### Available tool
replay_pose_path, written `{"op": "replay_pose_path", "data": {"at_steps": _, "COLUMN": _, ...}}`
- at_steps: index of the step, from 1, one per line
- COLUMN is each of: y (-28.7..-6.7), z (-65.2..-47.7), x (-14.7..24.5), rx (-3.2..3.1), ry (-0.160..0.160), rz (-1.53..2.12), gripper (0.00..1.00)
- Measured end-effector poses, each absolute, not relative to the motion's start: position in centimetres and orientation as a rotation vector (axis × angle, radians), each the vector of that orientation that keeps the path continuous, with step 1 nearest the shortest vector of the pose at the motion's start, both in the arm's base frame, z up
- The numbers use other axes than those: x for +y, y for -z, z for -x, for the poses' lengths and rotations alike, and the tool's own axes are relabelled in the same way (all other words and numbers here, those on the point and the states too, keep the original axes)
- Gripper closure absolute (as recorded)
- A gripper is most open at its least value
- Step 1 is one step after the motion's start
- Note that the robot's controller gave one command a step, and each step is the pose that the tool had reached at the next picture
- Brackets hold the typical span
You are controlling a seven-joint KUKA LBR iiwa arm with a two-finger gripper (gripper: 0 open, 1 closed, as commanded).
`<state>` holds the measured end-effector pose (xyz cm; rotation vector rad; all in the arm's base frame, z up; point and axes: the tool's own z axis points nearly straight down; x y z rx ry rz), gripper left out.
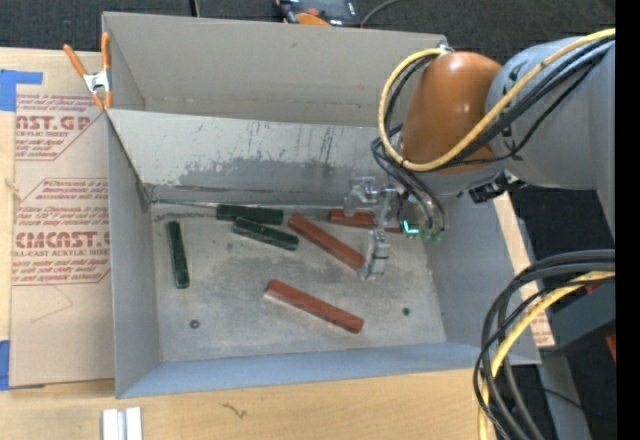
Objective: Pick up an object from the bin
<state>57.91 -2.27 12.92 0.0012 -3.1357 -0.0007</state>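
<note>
My gripper [369, 227] is low in the bin's right half, near the back wall, and stands open. One metal fingertip [362, 195] is close to the back wall, the other [376, 260] lower down. A short red-brown bar [348, 218] lies between them. A longer red-brown bar [325, 240] slants down to the right, its right end just left of the lower fingertip. Two dark green sticks [258, 224] lie left of these bars. Whether the fingertips touch either bar I cannot tell.
Another red-brown bar [313, 306] lies flat toward the front middle of the floor. A dark green stick [178, 253] lies by the left wall, pointing front to back. The arm's orange cover and yellow cables hang over the bin's right rim.
</note>
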Motion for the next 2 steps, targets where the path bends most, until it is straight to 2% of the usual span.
{"op": "replay_pose_path", "data": {"at_steps": 1, "y": -7.13, "z": -54.79, "x": 3.82, "rx": -3.115, "ry": 0.004, "rz": 0.414, "gripper": 0.00}}
{"op": "replay_pose_path", "data": {"at_steps": 2, "y": -7.37, "z": -55.03, "x": 3.67, "rx": -3.120, "ry": 0.003, "rz": 0.417, "gripper": 1.00}}
